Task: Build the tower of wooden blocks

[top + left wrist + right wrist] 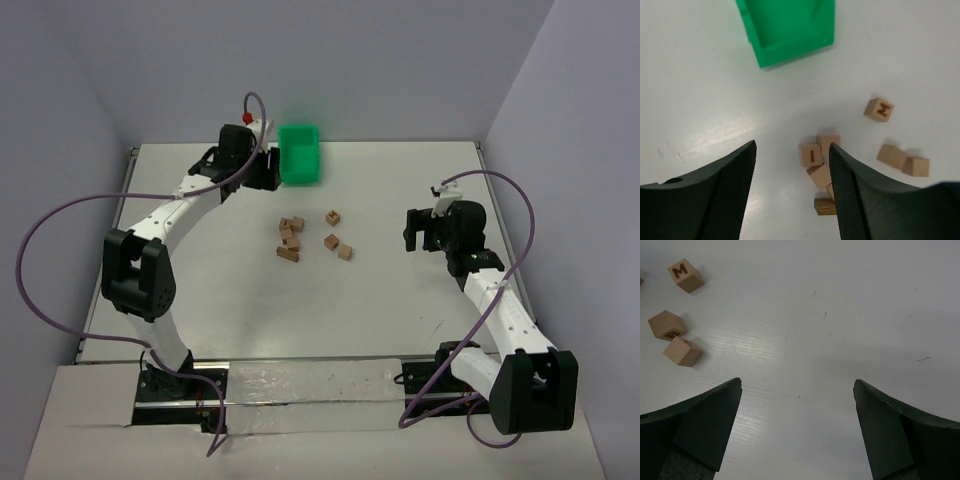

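Note:
Several tan wood blocks lie loose at mid-table: a cluster [289,240], a single cube [333,216] and a pair [338,246]. No tower stands. My left gripper [268,170] is open and empty, raised beside the green bin, behind the blocks. In the left wrist view the left gripper [792,145] frames the cluster [815,156], with an "M" cube [879,109] and the pair [902,160] to the right. My right gripper [411,230] is open and empty, right of the blocks. In the right wrist view the right gripper [798,383] is over bare table, with the "M" cube [685,275] and two cubes [674,337] at upper left.
A green plastic bin [299,153] stands at the back of the white table [400,300], just right of my left gripper; it also shows in the left wrist view [787,30]. Grey walls close in the back and both sides.

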Controlling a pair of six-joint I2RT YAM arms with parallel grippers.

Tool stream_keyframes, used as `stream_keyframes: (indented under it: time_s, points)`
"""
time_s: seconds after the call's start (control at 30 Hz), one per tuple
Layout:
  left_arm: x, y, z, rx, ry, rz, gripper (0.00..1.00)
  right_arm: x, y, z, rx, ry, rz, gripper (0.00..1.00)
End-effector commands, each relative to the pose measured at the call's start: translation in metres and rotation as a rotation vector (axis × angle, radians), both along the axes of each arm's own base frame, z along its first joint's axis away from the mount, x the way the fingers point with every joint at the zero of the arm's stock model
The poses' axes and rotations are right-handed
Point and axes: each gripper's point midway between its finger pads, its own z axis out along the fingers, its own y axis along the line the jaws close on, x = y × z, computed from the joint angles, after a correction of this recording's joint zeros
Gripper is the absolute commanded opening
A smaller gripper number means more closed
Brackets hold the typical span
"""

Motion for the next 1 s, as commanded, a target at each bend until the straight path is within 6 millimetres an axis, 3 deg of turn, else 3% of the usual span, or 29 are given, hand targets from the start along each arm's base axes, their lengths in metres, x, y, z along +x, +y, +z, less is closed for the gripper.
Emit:
stream_keyframes:
  time_s: [0.0,0.17,0.3,0.63,0.77,0.97]
  points:
    - [-0.033,-0.009,0.001,0.028,-0.012,0.102,0.66,0.008,0.005,0.031,0.022,-0.075,0.013,1.0]
    - [-0.074,-0.036,-0.018,0.105,-0.045,0.008,0.63,0.007,0.005,0.034,0.02,-0.087,0.011,1.0]
    - [-0.09,-0.046,-0.039,0.148,0.004,-0.111,0.63,0.006,0.005,0.035,0.02,-0.092,0.018,1.0]
    - [-0.063,-0.05,-0.071,0.228,0.084,-0.027,0.57,0.006,0.005,0.031,0.018,-0.082,0.02,1.0]
    - [-0.056,-0.051,-0.091,0.223,0.141,0.075,0.62,0.007,0.005,0.031,0.015,-0.079,0.016,1.0]
    - [-0.05,-0.054,-0.105,0.186,0.198,0.187,0.71,0.007,0.005,0.03,0.015,-0.079,0.016,1.0]
